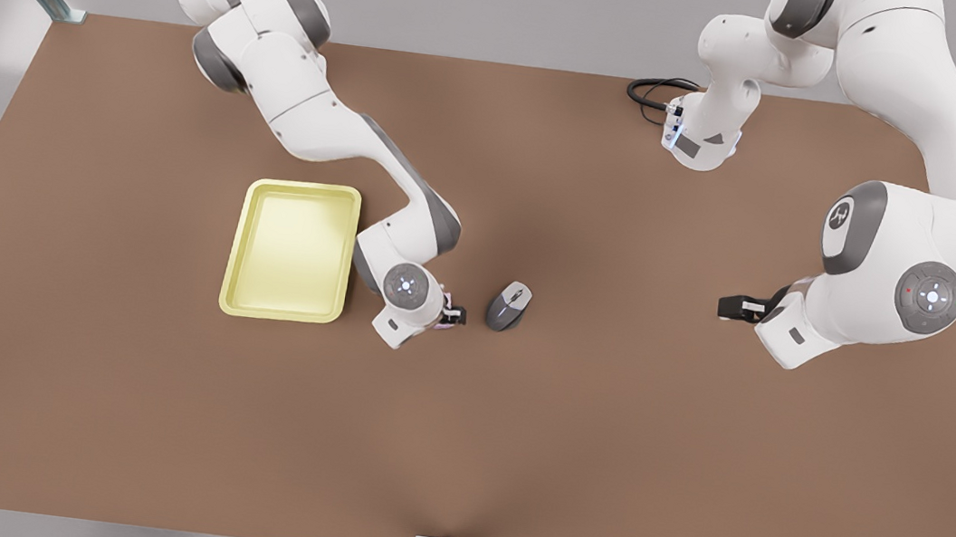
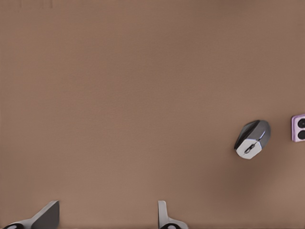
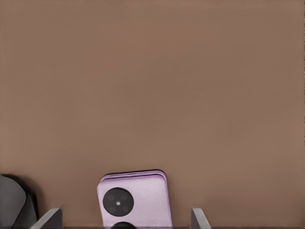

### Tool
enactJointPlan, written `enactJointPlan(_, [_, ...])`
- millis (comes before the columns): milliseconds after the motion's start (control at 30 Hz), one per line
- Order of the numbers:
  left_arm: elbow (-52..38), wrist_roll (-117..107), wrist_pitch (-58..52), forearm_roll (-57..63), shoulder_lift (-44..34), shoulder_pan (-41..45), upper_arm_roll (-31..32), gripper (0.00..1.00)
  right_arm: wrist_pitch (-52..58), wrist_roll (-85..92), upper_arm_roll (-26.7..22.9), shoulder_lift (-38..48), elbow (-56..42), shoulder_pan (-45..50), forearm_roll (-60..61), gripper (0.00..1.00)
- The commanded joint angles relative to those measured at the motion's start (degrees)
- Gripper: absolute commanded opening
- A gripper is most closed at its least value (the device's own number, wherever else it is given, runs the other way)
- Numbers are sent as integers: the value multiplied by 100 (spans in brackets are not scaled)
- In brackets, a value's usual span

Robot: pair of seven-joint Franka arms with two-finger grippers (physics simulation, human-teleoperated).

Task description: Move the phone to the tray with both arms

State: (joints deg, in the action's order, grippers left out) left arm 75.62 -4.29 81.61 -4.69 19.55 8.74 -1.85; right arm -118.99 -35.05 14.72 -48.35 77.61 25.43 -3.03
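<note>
The pale pink phone (image 3: 135, 200) lies flat on the brown table, its black camera circles facing up. My right gripper (image 3: 126, 220) hangs low over it, open, one finger on each side and neither touching it. In the front view this gripper (image 1: 456, 313) belongs to the arm on the front view's left and covers most of the phone. The pale yellow tray (image 1: 298, 190) lies just beyond that arm's wrist, toward the front view's left. My left gripper (image 1: 727, 306) waits open at the front view's right, far from the phone (image 2: 299, 128).
A grey computer mouse (image 1: 509, 306) sits on the table close beside the phone, on the side away from the tray; the left wrist view shows the mouse (image 2: 252, 139) too. A black cable (image 1: 650, 93) loops at the table's far edge.
</note>
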Motion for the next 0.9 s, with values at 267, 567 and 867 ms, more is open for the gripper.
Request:
enactJointPlan(267, [-153,411,-49,-454,-390,-4,-131,100,-572,341,-92,291,914,-3,-66,100])
enactJointPlan(567, [-161,394,-66,-349,-557,-4,-325,100,-1162,315,40,80,853,23,57,100])
enactJointPlan(867, [-135,394,-154,-252,-839,-4,-518,100,-1162,438,40,-79,809,41,5,100])
